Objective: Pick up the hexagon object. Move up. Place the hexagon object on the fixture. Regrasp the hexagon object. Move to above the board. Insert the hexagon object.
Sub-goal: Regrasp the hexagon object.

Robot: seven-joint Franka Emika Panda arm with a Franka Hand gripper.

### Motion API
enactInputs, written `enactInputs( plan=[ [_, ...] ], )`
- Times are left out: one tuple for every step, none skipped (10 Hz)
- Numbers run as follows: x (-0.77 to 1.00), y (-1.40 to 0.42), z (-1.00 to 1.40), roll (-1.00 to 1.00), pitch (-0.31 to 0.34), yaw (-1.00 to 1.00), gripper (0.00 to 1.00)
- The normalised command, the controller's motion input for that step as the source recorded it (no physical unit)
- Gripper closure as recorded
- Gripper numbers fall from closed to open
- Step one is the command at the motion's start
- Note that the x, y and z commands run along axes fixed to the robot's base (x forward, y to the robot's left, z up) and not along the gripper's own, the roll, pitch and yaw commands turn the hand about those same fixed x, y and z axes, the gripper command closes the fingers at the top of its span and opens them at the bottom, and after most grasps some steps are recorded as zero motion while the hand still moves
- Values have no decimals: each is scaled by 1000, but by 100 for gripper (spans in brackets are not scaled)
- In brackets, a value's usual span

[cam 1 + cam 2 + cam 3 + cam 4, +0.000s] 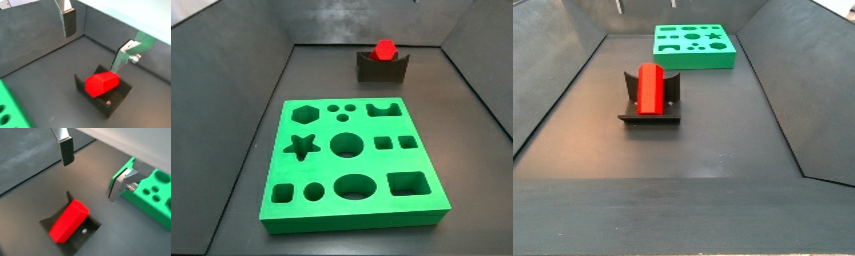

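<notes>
Nearest the camera in a side view, the hexagon object (pixel 652 88) lies lengthwise in the notch of the fixture (pixel 649 117), left of frame centre on the dark floor (pixel 687 200). Farther back and to the right, near the upper edge of that view, the board (pixel 694 58) lies flat, well apart from the fixture.

From the opposite side view, the board (pixel 291 205) fills the lower centre of the frame. The fixture (pixel 382 68) stands beyond it at upper right, with the hexagon object (pixel 384 48) showing end-on above the notch.

Both wrist views show the gripper (pixel 97 35) (pixel 91 169) above the fixture (pixel 113 102) (pixel 80 234), released: its two silver fingers (pixel 69 24) (pixel 66 153) stand wide apart with nothing between them. The hexagon object (pixel 101 83) (pixel 69 221) rests below the fingers, clear of both. A corner of the board (pixel 150 193) appears beside one finger.
</notes>
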Motion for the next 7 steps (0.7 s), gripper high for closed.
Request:
enactInputs(
  plan=[
    [-14,-17,5,1000,4,37,0],
    [-4,-17,7,1000,8,38,0],
    [12,-20,1,1000,13,40,0],
    [30,-22,-7,1000,23,43,0],
    [41,-23,-8,1000,32,46,0],
    [54,-25,-11,1000,44,50,0],
    [75,-30,-16,1000,64,58,0]
  ],
)
